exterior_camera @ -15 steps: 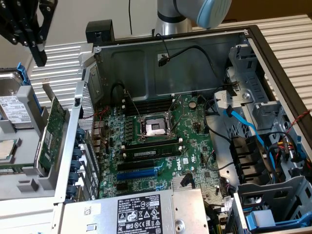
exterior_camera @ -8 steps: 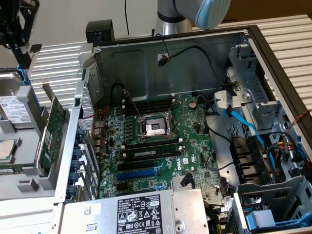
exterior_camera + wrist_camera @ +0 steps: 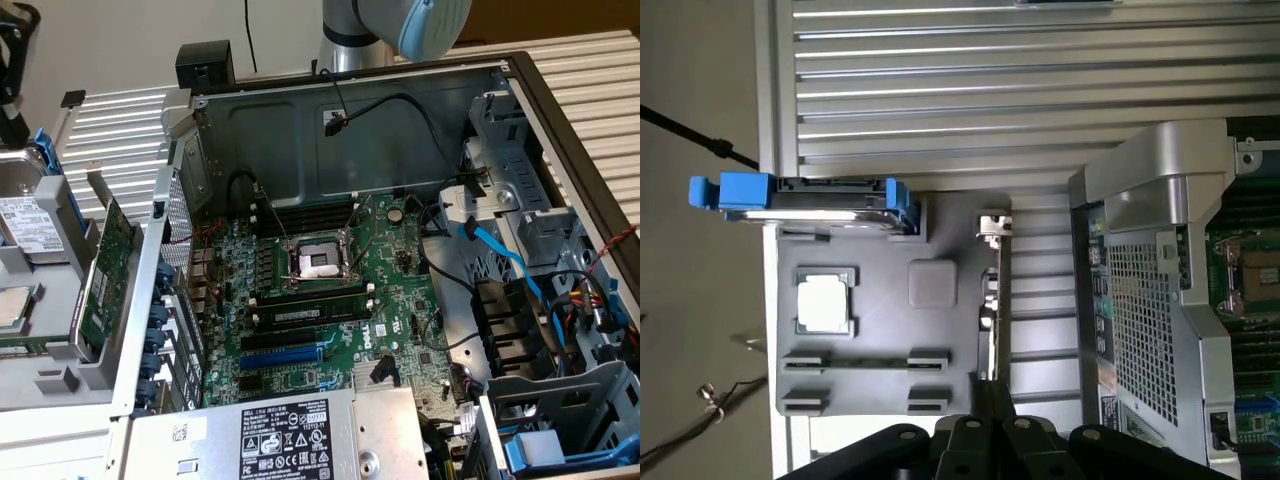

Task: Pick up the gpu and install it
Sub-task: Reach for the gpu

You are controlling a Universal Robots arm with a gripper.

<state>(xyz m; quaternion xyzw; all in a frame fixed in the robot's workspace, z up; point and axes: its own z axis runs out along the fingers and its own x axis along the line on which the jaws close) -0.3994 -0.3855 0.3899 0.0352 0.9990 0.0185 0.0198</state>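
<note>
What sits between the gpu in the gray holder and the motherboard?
The computer case's perforated metal wall stands between the gpu and the motherboard. Both the exterior view and the wrist view show it.

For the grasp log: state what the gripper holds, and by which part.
Nothing is held. The gripper is shut on nothing; the gpu stands untouched in the gray tray.

arm [image 3: 350, 45]: silver tube, pale-blue joint cap | gripper [image 3: 992, 400]: black linkage, round pivot bolts
</note>
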